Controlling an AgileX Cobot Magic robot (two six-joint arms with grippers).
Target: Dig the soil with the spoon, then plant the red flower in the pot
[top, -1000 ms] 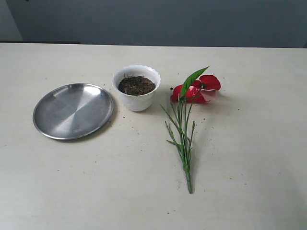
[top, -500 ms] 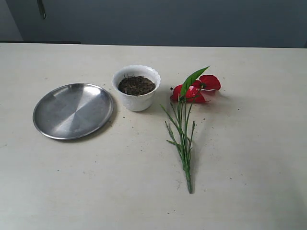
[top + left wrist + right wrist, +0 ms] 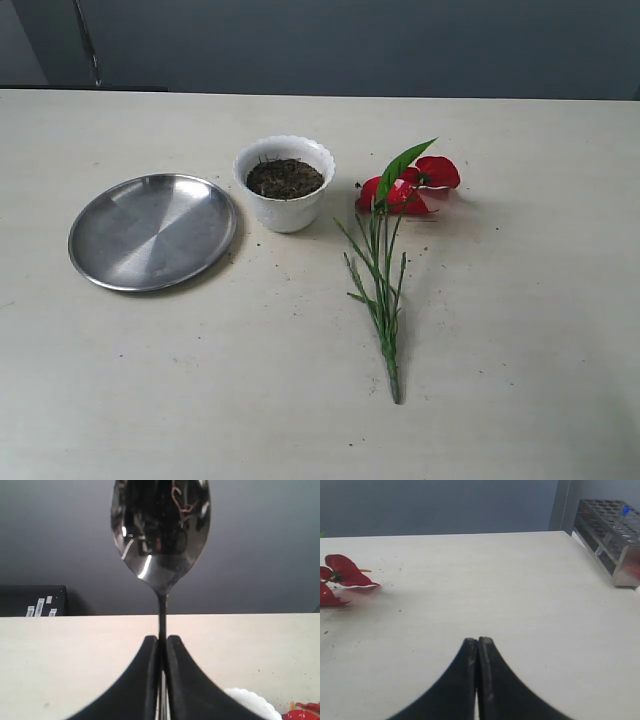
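Left pincer (image 3: 161, 642) clamped the slick spoon (image 3: 160, 535) by its thin handle; right pincer (image 3: 478, 642) sat closed, empty. Judged the red flower (image 3: 432, 172) light and floppy; I'd grab its stems.

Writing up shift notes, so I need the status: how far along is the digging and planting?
Done: the left gripper has its fingers shut on the spoon handle. In hand: presumably bringing it to the pot. Left: the soil looks undug, the red flower lies flat on the table beside the pot, and the right gripper is shut, empty.
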